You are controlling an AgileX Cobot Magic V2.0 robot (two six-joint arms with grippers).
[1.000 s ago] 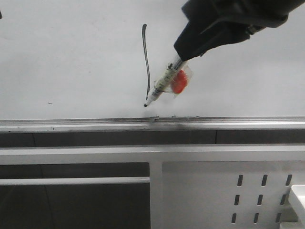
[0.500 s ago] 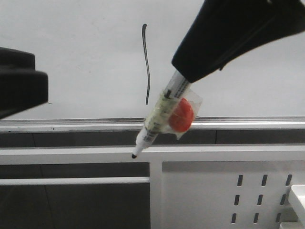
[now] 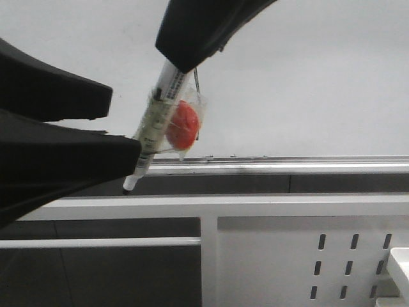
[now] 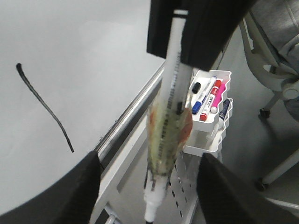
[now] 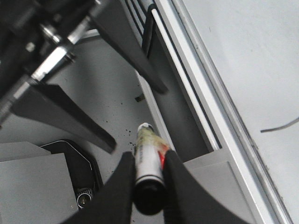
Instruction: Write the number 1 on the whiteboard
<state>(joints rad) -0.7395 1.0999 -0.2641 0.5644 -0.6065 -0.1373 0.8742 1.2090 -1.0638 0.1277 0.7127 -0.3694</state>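
whiteboard (image 3: 319,77): smooth, glossy white
tray rail (image 3: 307,165): smudged silver metal
marker pen (image 4: 166,135): white plastic, wrapped in clear tape
frame panel (image 3: 287,256): matt white perforated metal

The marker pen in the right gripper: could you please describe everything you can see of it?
The marker pen is a slim white barrel with black print, its dark tip uncapped and pointing down-left, tilted. Clear, yellowed tape binds a red-orange lump to its middle. The right gripper clamps its upper end. The tip hangs off the whiteboard, between the left gripper's open fingers, seemingly untouched.
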